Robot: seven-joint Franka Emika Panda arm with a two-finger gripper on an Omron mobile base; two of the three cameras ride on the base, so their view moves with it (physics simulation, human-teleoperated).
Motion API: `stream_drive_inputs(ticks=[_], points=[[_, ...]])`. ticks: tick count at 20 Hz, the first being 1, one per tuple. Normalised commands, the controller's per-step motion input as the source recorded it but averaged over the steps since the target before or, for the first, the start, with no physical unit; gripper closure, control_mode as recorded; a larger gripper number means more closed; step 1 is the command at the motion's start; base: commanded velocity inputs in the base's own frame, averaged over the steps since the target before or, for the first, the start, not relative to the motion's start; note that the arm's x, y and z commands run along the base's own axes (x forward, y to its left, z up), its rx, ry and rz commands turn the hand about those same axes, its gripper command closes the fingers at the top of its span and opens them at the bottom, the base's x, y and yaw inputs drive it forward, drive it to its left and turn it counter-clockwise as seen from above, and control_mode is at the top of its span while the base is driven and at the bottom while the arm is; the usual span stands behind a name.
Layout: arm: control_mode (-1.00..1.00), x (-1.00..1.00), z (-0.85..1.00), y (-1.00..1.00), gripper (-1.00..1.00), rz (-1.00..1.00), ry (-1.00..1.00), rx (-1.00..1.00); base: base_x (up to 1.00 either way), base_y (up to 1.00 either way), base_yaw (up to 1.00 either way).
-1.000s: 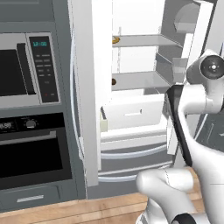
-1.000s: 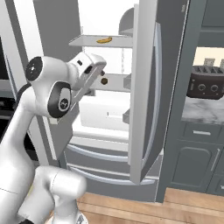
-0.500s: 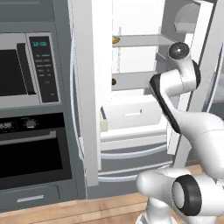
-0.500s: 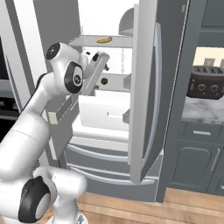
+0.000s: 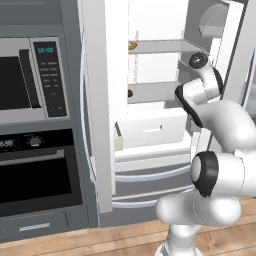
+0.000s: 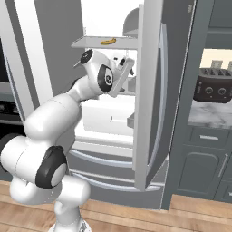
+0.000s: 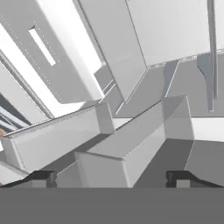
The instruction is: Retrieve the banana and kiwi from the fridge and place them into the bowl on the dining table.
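So your white arm's two-finger hand (image 7: 111, 177) was spread wide and holding nothing, poking into the tall grey steel fridge (image 6: 176, 90) around the level of the middle shelf. The small curved yellow banana (image 6: 107, 41) sat on the upper shelf near its front edge, long axis running roughly along that edge. That put it above the hand (image 6: 123, 74) and a bit to the robot's left. The tiny dark brown kiwi (image 5: 130, 93) was one shelf lower, around the middle of that shelf, right below the banana, so also left of the hand but about level with it. My guess is the kiwi was the easier reach, mostly sideways; the banana needed a lift first. There's a lit display on the microwave panel (image 5: 46, 50) beside the fridge, reading 12:00. No brand names anywhere that I could make out.
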Motion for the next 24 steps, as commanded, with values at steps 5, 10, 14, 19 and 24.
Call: stream_drive_inputs(ticks=[5,10,14,19,24], points=[[-1.0,0.09,-0.25,-1.0,-1.0,-0.18,0.11,-0.01,0.0,0.0,0.0],[-1.0,-0.45,-0.15,-1.0,-1.0,-0.26,0.05,0.0,0.0,0.0,0.0],[-1.0,-0.49,-0.15,-1.0,-1.0,-0.2,0.0,0.01,0.0,0.0,0.0],[-1.0,-0.39,-0.25,-1.0,-1.0,-0.15,0.0,0.1,0.0,0.0,0.0],[-1.0,-0.66,-0.19,-1.0,-1.0,-0.05,-0.03,0.25,0.0,0.0,0.0]])
